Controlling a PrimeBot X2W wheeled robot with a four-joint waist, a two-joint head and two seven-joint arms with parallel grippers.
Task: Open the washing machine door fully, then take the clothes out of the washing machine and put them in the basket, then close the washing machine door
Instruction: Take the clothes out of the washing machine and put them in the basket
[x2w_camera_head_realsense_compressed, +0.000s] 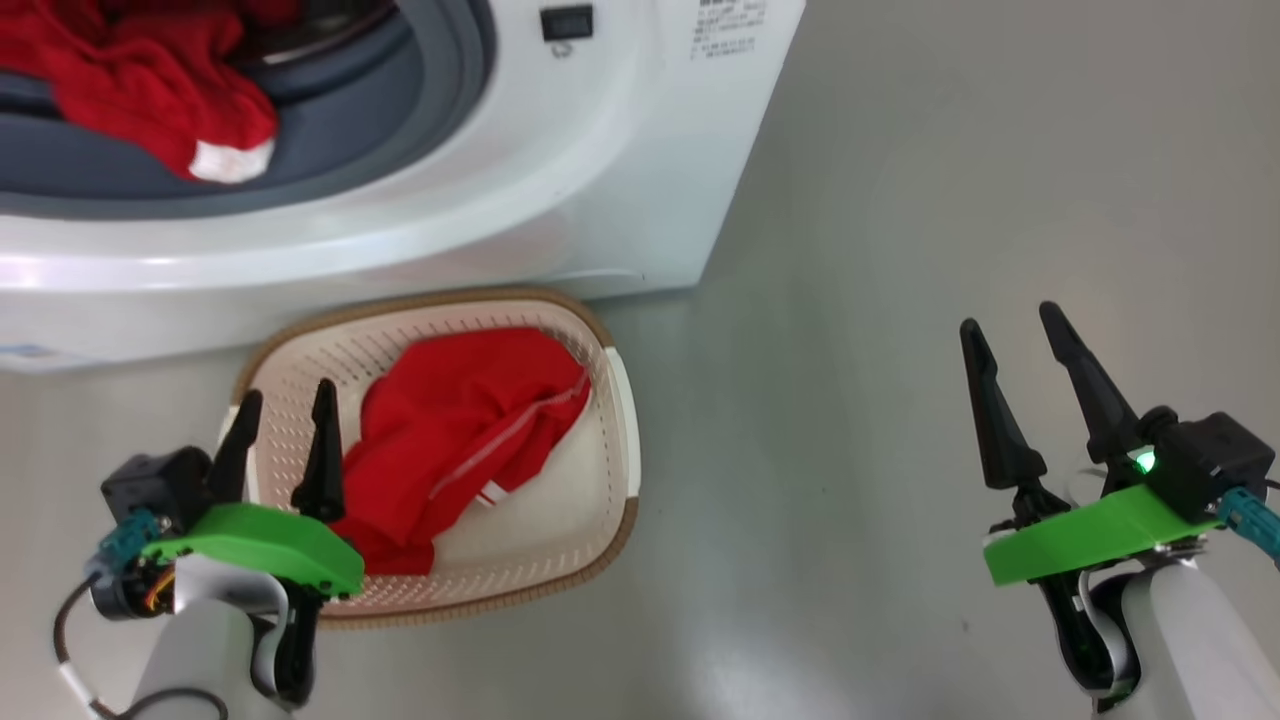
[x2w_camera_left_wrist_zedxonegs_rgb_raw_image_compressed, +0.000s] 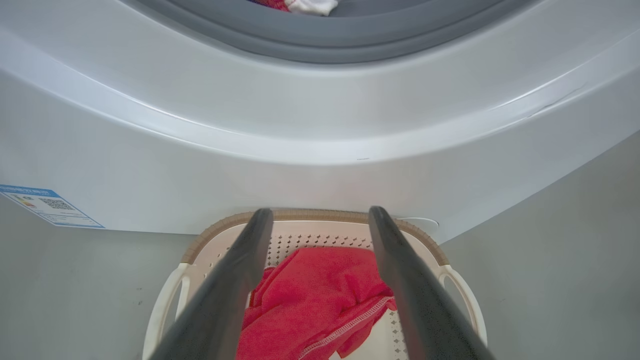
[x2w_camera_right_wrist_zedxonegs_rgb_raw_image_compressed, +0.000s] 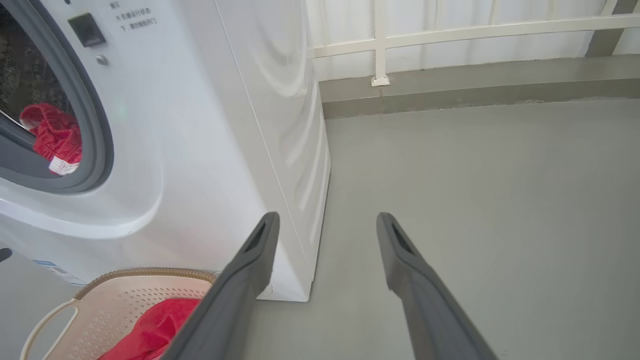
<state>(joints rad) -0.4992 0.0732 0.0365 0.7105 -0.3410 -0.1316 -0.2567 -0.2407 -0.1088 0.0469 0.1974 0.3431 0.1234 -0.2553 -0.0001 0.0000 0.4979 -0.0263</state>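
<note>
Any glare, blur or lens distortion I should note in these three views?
Head view: soft glare streaks along the washing machine front and a pale sheen on the floor. Left wrist view: the left gripper is blurred up close, the red garment sharp. Right wrist view: the railing runs slanted and slightly bowed.

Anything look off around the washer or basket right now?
One red garment rests inside the washing machine against its grey seal, white cuff within the door opening. The other garment lies inside the basket. Nothing looks spilled or damaged.
</note>
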